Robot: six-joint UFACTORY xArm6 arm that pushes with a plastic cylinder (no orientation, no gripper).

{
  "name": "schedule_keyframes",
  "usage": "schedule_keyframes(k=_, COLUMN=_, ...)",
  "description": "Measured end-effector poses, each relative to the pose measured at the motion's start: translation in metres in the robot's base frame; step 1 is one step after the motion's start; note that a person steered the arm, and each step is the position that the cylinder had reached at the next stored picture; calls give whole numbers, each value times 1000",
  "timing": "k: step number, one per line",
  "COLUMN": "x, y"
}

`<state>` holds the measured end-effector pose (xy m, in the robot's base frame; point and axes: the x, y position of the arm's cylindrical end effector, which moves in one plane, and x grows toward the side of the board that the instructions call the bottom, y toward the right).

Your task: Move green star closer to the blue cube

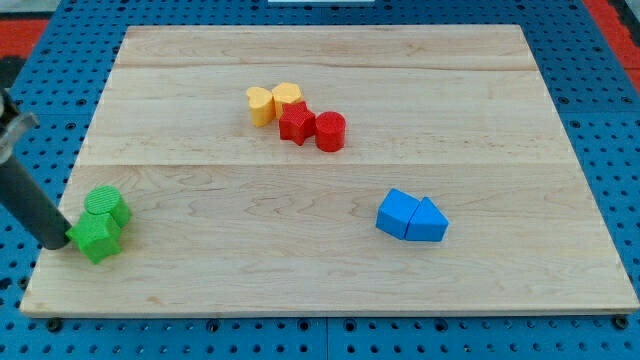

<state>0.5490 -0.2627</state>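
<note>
Camera view, the only 1 given. Lower left of the frame: green star [96,238] near the left edge of the wooden surface [330,60], touching a 2nd green block [107,206] just above it, shape hard to make out, perhaps a cylinder or hexagon. Dark rod slanting down from the left border, my tip [58,244] right against the star's left side, touching or nearly so. End effector only a bare rod: no jaws, nothing to open or close, nothing held, just contact for pushing.

Lower right of the frame: blue cube [398,213] touching a blue wedge-like block [428,221] on its right. Well apart from the star, with bare wood between. Upper middle: 2 yellow blocks [272,102] and, just below and right of them, a red star [295,124] and a red cylinder [330,131], all 4 clustered.

Risks, as judged from this layout:
- Pushing rightward likely to drag the 2nd green block along, since touching the star; could twist the star off line.
- Star's points giving an uneven face; off-centre contact likely to spin it and let it slip past the tip.
- Heading drifting toward the frame's top could bring the star into the red and yellow cluster.
- Overshoot near the end could knock the cube or wedge away, widening the gap again.
- Little margin at the left and bottom edges; a backward slip could tip the star off the surface.
</note>
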Motion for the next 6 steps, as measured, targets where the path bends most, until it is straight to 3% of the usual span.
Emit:
schedule_keyframes(k=4, x=12, y=193)
schedule_keyframes(k=5, x=8, y=138)
schedule_keyframes(k=6, x=-11, y=163)
